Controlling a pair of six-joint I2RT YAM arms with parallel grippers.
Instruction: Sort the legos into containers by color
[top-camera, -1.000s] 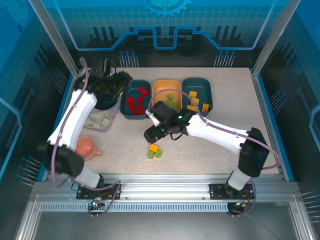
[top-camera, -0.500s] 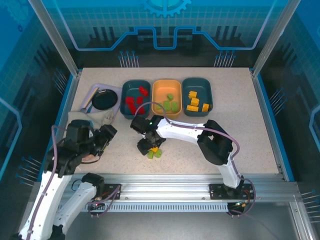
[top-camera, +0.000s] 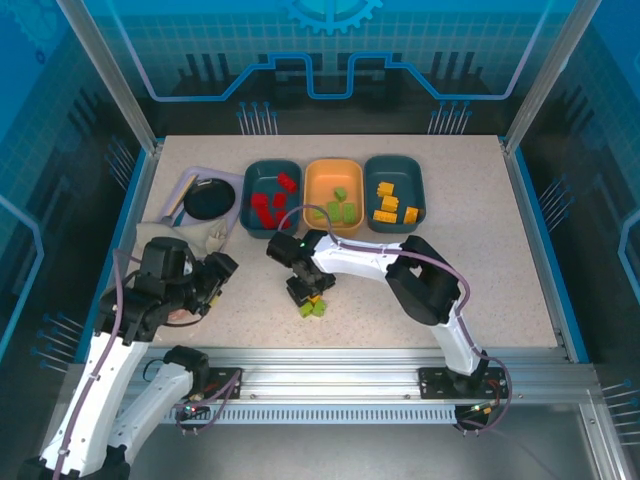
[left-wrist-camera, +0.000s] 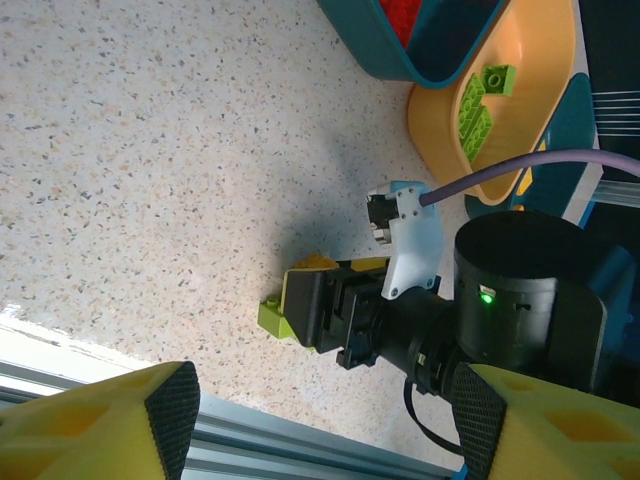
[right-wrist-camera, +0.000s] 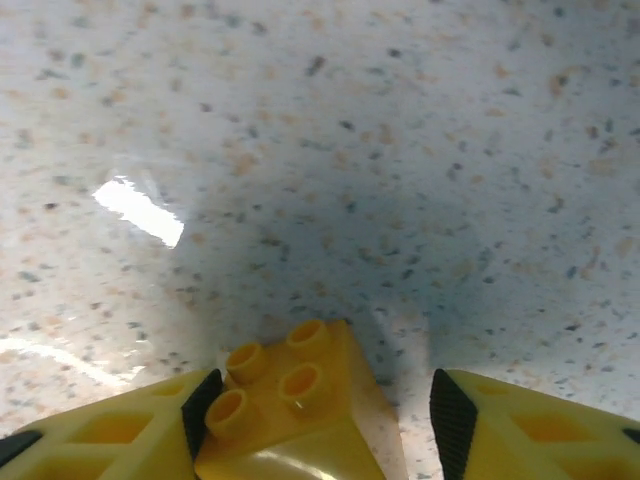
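Yellow brick straddled on table.
Around it the right gripper is set, seemingly unclamped; the left gripper is held open.

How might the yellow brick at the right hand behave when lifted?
Probably stiff and light: the yellow brick looks small, hard plastic. Its glossy faces might slip, and lying skewed between the right hand's pads, it could twist.

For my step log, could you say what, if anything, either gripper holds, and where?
Nothing is clamped yet. The right gripper straddles a yellow brick on the table, with a gap beside one finger. The left gripper is empty.
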